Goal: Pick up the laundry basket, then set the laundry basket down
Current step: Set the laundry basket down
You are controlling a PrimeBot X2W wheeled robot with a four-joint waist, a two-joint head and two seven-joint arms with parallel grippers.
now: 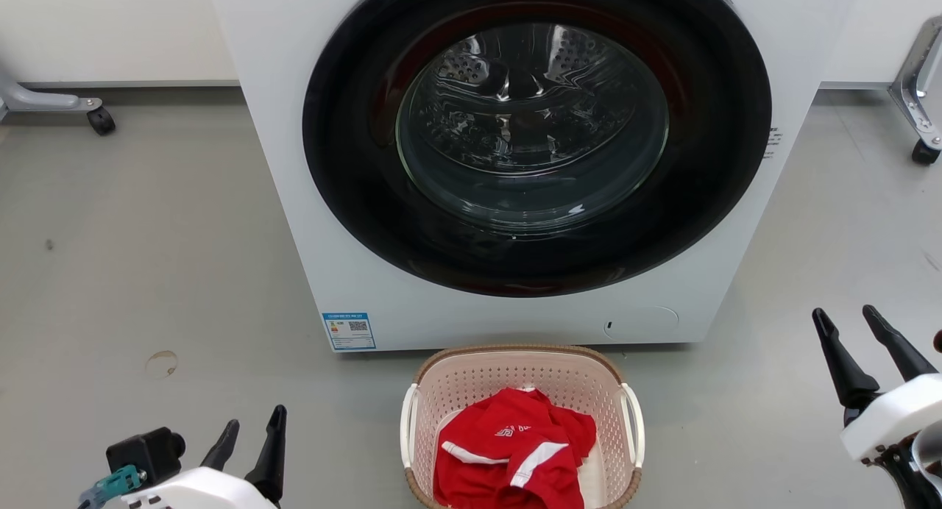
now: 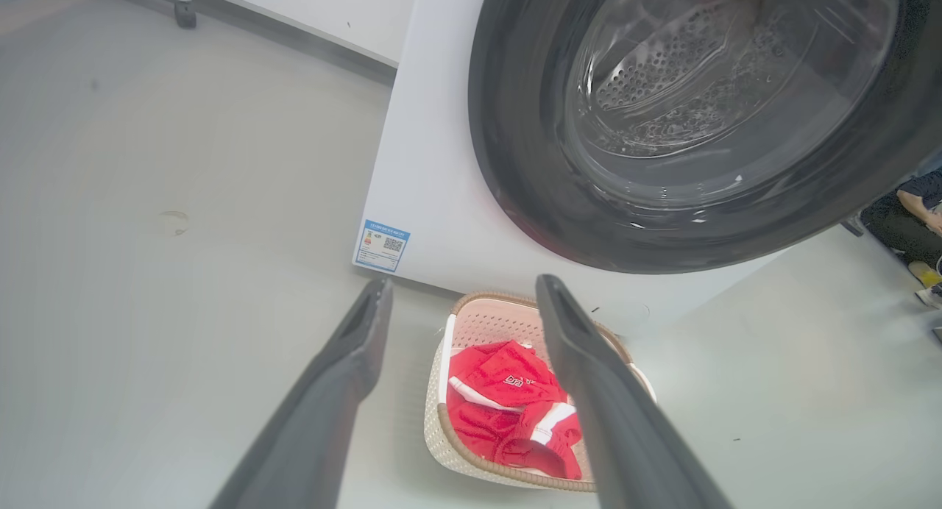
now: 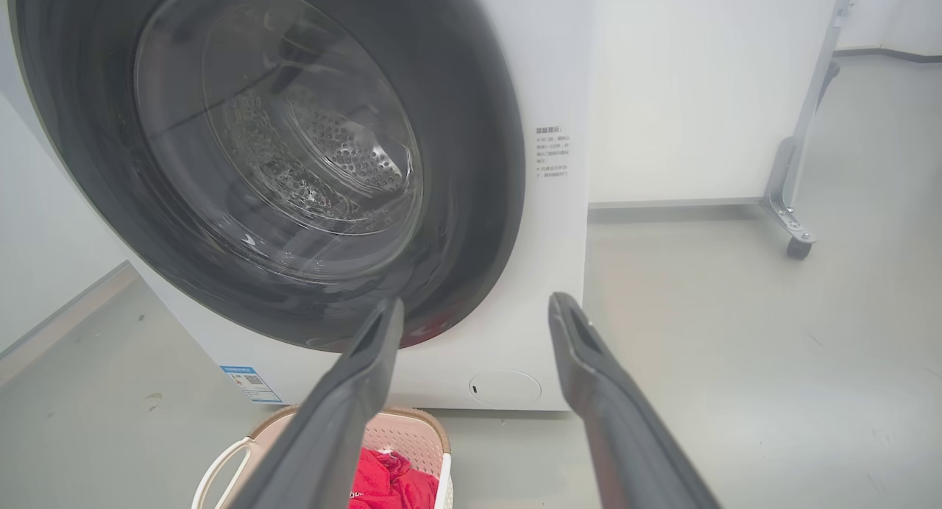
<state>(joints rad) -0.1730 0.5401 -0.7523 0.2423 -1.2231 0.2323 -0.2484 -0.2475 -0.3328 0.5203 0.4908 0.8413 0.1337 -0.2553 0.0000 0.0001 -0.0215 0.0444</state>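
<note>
left fingers (image 2: 346, 362) spread | laundry basket (image 2: 436, 421) before washing machine (image 2: 434, 163) | red garment (image 2: 500, 391) inside, perhaps a shirt

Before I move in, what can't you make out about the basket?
- Head view: the laundry basket's near rim is cut off by the bottom edge.
- Head view: the red garment hides most of its floor.
- Left wrist view: a finger of the left end effector mostly hides its right handle.
- Washing machine's blue label: too small to read.
</note>
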